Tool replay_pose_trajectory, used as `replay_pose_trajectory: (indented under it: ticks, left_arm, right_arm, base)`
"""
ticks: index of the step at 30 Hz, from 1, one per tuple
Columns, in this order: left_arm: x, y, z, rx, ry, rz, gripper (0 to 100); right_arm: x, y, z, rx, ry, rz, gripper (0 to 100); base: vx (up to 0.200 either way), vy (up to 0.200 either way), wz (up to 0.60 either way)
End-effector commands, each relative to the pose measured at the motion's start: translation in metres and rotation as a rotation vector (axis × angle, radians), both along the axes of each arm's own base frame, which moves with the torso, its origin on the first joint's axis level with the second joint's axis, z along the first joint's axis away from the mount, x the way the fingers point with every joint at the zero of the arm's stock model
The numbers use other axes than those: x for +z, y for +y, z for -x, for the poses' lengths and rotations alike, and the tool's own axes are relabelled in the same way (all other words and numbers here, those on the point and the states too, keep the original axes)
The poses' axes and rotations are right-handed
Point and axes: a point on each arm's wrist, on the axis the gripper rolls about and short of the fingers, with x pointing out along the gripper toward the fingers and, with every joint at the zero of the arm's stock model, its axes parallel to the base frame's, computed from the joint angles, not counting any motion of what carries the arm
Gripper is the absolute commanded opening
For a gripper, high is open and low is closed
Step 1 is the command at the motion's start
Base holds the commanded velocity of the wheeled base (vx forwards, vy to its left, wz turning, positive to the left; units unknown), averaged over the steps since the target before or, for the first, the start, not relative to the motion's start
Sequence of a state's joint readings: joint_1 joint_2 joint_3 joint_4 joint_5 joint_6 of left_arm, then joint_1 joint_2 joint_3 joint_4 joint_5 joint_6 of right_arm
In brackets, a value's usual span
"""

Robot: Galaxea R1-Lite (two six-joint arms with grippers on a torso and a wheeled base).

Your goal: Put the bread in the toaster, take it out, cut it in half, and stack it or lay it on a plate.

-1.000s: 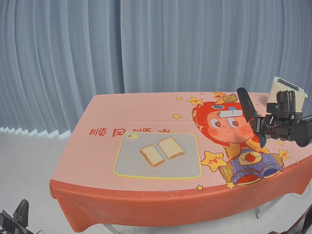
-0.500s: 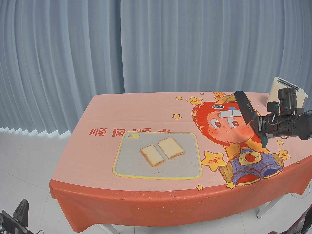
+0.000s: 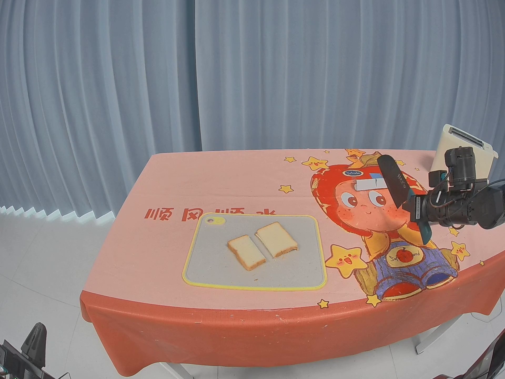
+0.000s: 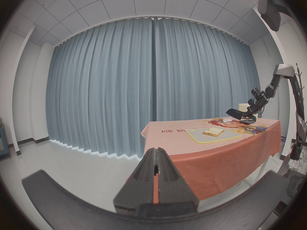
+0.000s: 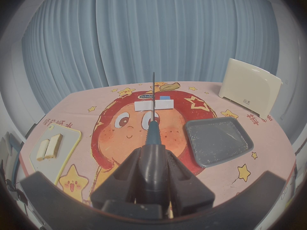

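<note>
Two bread halves (image 3: 246, 252) lie on a cutting board (image 3: 210, 269) near the front edge of the tabletop (image 3: 173, 185). The right gripper (image 3: 418, 207), clamped on a knife (image 3: 395, 180), hovers near the right edge. The left gripper (image 4: 155, 176) is closed and empty. The bread is likely light and crumbly: pinch its crust edges gently.

Wide gap between cutting board (image 3: 210, 261) and grey tray (image 5: 217, 141); toaster (image 5: 249, 87) behind tray.
</note>
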State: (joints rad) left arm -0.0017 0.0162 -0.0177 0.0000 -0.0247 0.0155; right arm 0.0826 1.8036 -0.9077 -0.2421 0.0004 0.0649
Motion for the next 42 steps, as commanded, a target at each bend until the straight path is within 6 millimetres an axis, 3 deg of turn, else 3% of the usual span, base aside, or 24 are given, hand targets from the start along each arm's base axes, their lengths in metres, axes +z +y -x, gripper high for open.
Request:
replay_pose_trajectory:
  ticks: [1,17,33,42]
  left_arm:
    - [-0.005,0.0,0.0,0.0,0.001,0.0,0]
    - [-0.005,0.0,0.0,0.0,0.001,0.0,0]
    - [-0.005,0.0,0.0,0.0,0.001,0.0,0]
    - [-0.005,0.0,0.0,0.0,0.001,0.0,0]
  right_arm:
    - [-0.009,0.001,-0.003,0.003,0.027,0.004,0]
    - [-0.022,-0.002,-0.012,-0.008,0.062,0.008,0]
    - [-0.017,-0.002,-0.013,-0.01,0.044,0.005,0]
    - [-0.001,0.016,-0.01,0.028,-0.007,0.005,0]
  base:
    - [0.0,0.0,0.0]
    - [0.0,0.0,0.0]
    - [0.0,0.0,0.0]
    - [0.0,0.0,0.0]
